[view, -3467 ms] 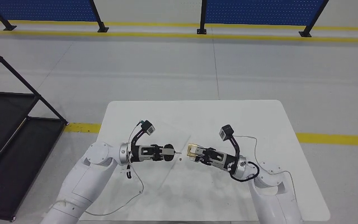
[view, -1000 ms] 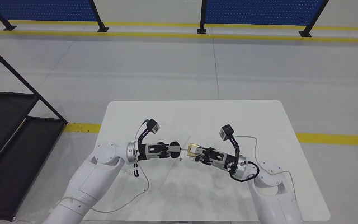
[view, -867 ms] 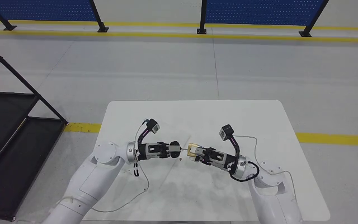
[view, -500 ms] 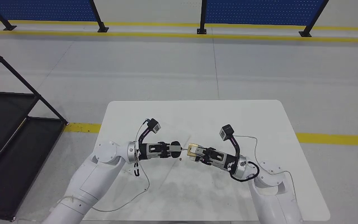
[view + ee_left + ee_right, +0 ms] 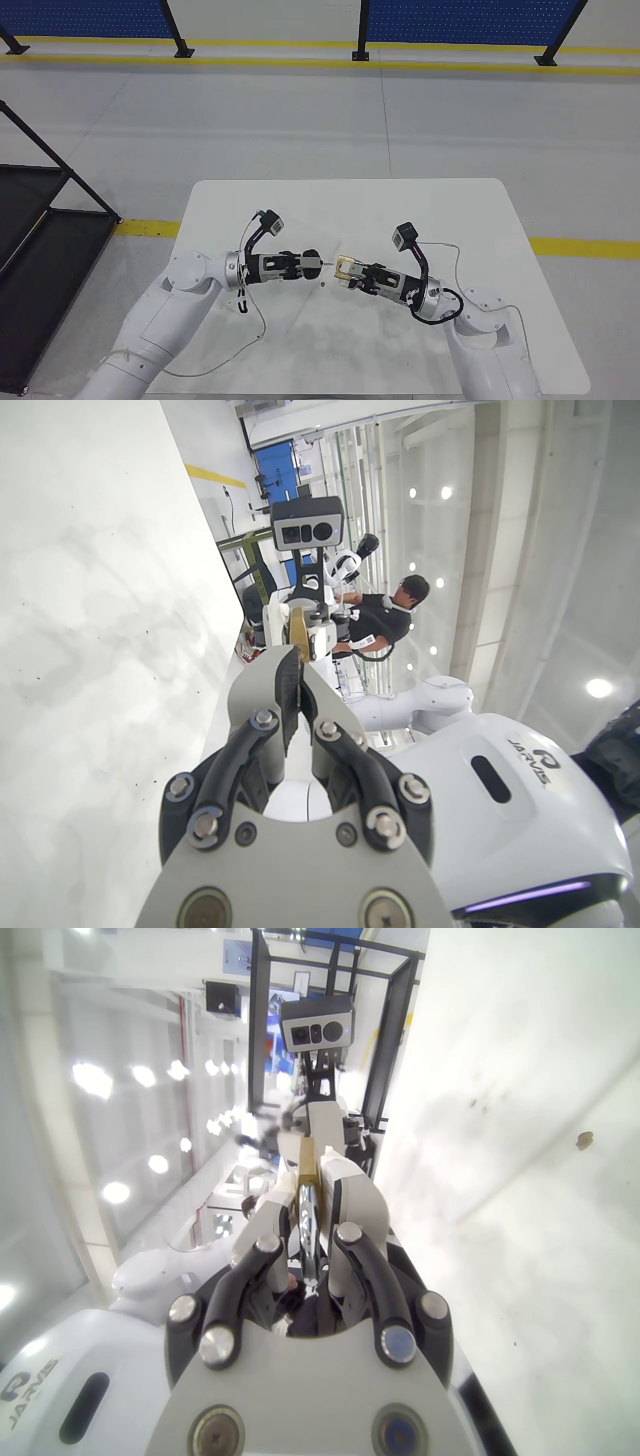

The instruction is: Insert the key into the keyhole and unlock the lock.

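White table: you are looking down at its top, and both arms are working above its middle.

Left arm and right arm: each is coming in from its own side. The forearms are lying low over the table and pointing at each other, nearly in one line.

Right gripper: its white fingers are clamping the lock from both sides, so the gap between them is only as wide as the lock's body. In the top view you are seeing this gripper just beside the left one, tip to tip.

Left gripper: its dark ribbed pads are pinching together, with the barest slit showing between them. In the top view it is hanging above the table's middle and aiming at the lock.

Lock: a brass body, with the chrome shackle running back toward the right gripper's palm. It is being held off the table. From the left wrist you are seeing its narrow brass face directly beyond the pinched pads.

Key: a thin sliver is poking from the left gripper's tips toward the lock. You cannot tell whether it is touching the keyhole.

Brown speck: it is lying on the table, apart from both grippers.
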Controlling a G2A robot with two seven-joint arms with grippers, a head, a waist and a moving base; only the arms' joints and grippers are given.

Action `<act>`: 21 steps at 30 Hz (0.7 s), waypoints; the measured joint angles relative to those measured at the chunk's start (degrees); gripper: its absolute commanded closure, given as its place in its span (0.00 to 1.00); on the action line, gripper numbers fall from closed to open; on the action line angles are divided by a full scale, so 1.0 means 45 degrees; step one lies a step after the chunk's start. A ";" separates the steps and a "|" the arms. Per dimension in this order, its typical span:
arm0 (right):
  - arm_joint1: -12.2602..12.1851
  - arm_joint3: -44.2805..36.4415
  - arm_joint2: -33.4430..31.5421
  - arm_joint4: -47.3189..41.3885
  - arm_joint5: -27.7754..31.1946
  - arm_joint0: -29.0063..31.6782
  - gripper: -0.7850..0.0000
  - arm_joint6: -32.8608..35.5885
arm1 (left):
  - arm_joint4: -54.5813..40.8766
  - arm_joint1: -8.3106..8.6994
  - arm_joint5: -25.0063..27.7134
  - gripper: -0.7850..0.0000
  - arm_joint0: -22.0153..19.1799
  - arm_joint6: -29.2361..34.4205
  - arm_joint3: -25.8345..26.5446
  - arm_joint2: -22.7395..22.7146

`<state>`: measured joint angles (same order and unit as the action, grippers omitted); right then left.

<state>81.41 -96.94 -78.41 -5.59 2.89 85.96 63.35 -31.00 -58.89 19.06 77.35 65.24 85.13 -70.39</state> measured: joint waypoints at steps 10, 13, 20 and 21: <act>0.0000 0.0000 -0.0001 0.0000 0.0000 0.0000 1.00 0.0000 | -0.0421 0.0194 -0.0018 1.00 0.0534 0.0865 0.0300 -0.0779; 0.0000 0.0000 -0.0001 0.0000 0.0000 0.0000 1.00 0.0000 | -0.0425 0.0192 -0.0016 1.00 0.0532 0.0857 0.0296 -0.0774; 0.0000 0.0000 -0.0001 0.0000 0.0000 0.0000 1.00 0.0000 | 0.1260 0.0191 0.1447 1.00 0.0628 -0.0489 0.0484 -0.0942; 0.0000 0.0000 -0.0001 0.0000 0.0000 0.0000 1.00 0.0000 | 0.2061 0.0197 0.2044 1.00 0.0719 -0.1055 0.0469 -0.1029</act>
<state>81.41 -96.94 -78.41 -5.59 2.89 85.96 63.35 -21.72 -58.00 28.26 80.58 60.49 87.24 -75.02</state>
